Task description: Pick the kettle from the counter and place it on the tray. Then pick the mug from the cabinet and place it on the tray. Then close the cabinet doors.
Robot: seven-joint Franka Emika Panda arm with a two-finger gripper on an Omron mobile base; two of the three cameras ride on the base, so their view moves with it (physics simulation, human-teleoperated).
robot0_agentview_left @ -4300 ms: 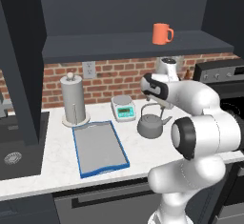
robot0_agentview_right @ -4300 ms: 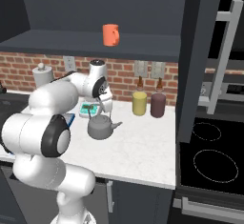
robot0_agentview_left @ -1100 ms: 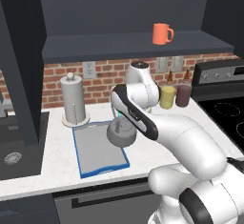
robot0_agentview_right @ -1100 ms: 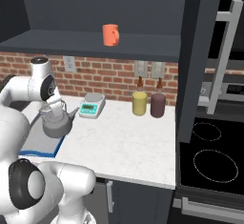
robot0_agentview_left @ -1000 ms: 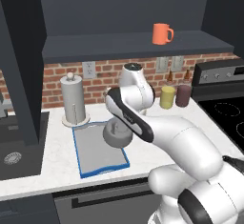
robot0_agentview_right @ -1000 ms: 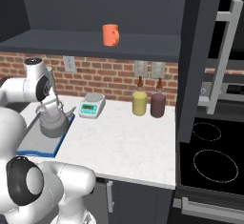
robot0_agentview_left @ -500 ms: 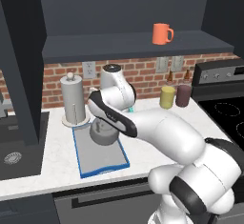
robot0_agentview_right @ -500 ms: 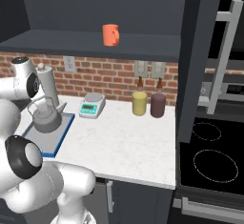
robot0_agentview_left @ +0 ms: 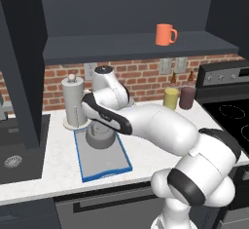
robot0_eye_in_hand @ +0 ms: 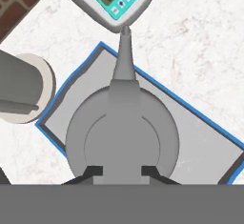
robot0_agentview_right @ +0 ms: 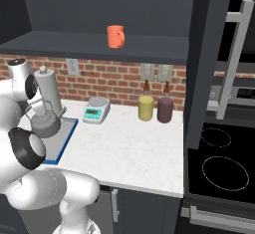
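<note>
The grey kettle (robot0_eye_in_hand: 121, 137) hangs low over the far end of the blue-rimmed tray (robot0_eye_in_hand: 190, 132), spout toward the scale. My gripper (robot0_eye_in_hand: 121, 170) is shut on its wire handle, one fingertip on each side. From the left base the kettle (robot0_agentview_left: 99, 136) sits half behind my arm, above the tray (robot0_agentview_left: 104, 157); from the right base the kettle (robot0_agentview_right: 45, 122) is over the tray (robot0_agentview_right: 63, 137). I cannot tell whether it touches the tray. The orange mug (robot0_agentview_left: 165, 34) stands on the open cabinet's shelf (robot0_agentview_left: 121, 47). The cabinet doors (robot0_agentview_right: 209, 63) stand open.
A paper-towel holder (robot0_agentview_left: 73, 101) stands just behind the tray's left corner. The white scale (robot0_agentview_right: 96, 110) lies right of the tray. Yellow (robot0_agentview_right: 146, 107) and maroon (robot0_agentview_right: 165, 109) canisters stand by the brick wall. A sink (robot0_agentview_left: 14, 161) is on the left, a stove (robot0_agentview_right: 219, 168) on the right.
My arm has swung left and carried the kettle from the tray's right side to over its far end, slightly lower. The grip stayed shut.
</note>
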